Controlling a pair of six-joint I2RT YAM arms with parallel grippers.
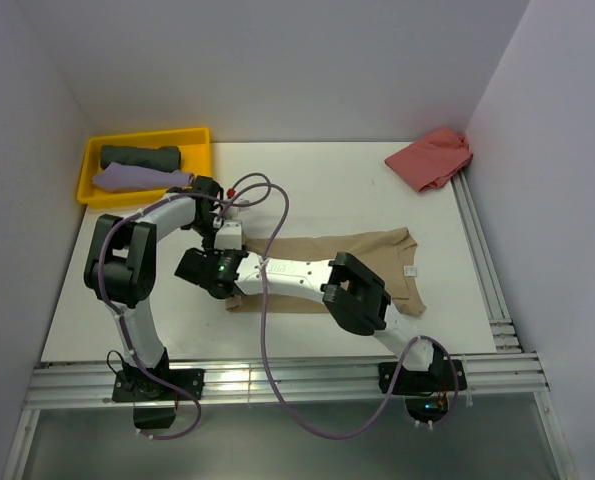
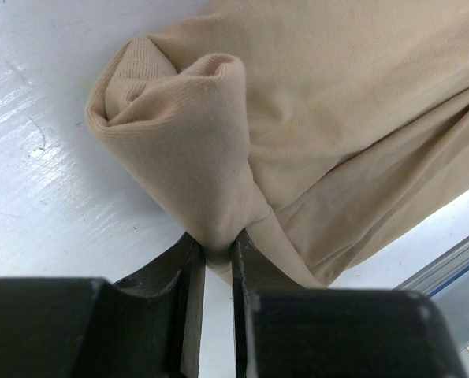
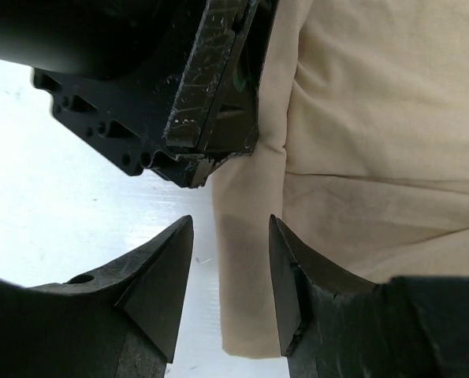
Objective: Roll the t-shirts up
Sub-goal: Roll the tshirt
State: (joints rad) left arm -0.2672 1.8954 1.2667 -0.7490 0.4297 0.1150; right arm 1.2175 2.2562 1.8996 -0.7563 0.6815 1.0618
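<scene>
A large tan t-shirt [image 1: 377, 262] lies flat across the middle of the table, its left end bunched into a loose roll [image 2: 171, 134]. My left gripper [image 2: 217, 252] is shut on a fold of that roll, with cloth pinched between its jaws. It comes down from the back left [image 1: 225, 243]. My right gripper [image 3: 230, 224] is open, its jaws astride the shirt's folded edge [image 3: 254, 268] without touching it. It sits just in front of the left gripper [image 1: 213, 266], whose black body [image 3: 195, 102] fills the top of the right wrist view.
A salmon-red t-shirt [image 1: 432, 158] lies crumpled at the back right corner. The yellow tray [image 1: 147, 133] at the back left holds a rolled dark grey-green t-shirt [image 1: 140, 156] and a lilac one [image 1: 137, 178]. Metal rails [image 1: 487, 290] run along the right and front edges.
</scene>
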